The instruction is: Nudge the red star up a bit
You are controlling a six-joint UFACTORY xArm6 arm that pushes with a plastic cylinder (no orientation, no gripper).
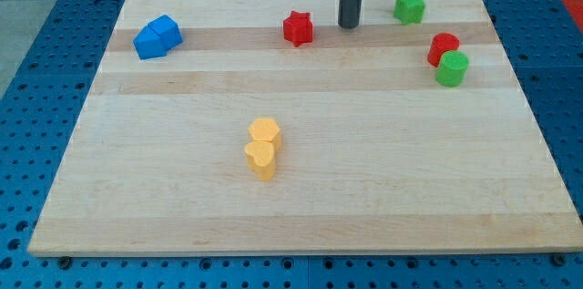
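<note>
The red star (297,28) lies near the view's top edge of the wooden board (301,207), a little left of centre. My tip (349,25) rests on the board just to the star's right, about level with it and apart from it by a small gap. The dark rod rises straight up out of the view's top.
Two blue blocks (157,37) touch each other at the top left. A green block (410,6) sits at the top right. A red cylinder (443,48) touches a green cylinder (452,68) at the right. Two yellow blocks (262,148) touch near the centre.
</note>
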